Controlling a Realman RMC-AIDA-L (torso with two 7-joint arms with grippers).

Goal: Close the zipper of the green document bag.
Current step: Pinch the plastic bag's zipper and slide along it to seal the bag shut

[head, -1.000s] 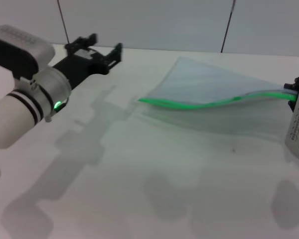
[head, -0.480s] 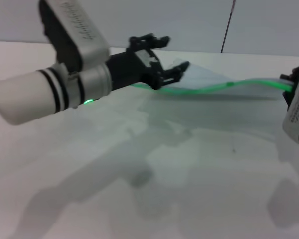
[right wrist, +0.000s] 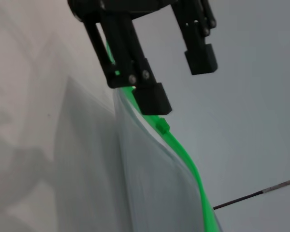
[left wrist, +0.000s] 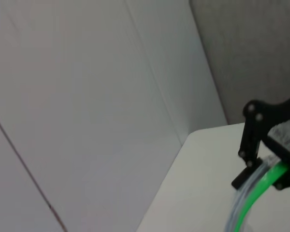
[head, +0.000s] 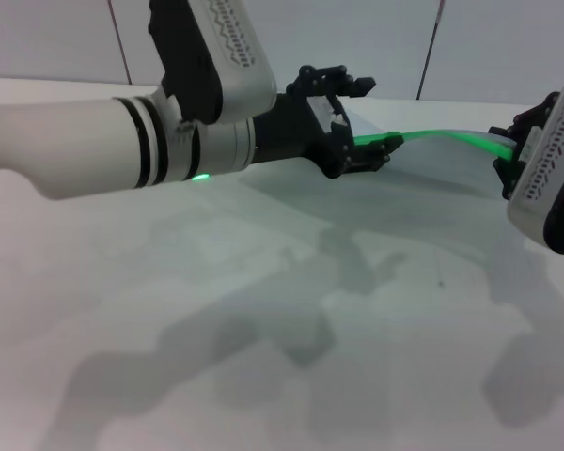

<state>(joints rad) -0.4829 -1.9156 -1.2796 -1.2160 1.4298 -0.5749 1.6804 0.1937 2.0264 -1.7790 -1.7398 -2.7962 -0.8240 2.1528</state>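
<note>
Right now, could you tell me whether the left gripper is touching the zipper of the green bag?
Not touching: in the right wrist view, the zipper runs behind one finger of the left gripper; its jaws stand open.

Left arm [head: 94,155] was chunky white with black rings and a green LED; both grippers [head: 357,122] were black.

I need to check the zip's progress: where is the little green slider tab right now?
In the right wrist view, the slider tab sits on the zipper, just past the nearer finger of the left gripper, which is open in front of the strip.
</note>
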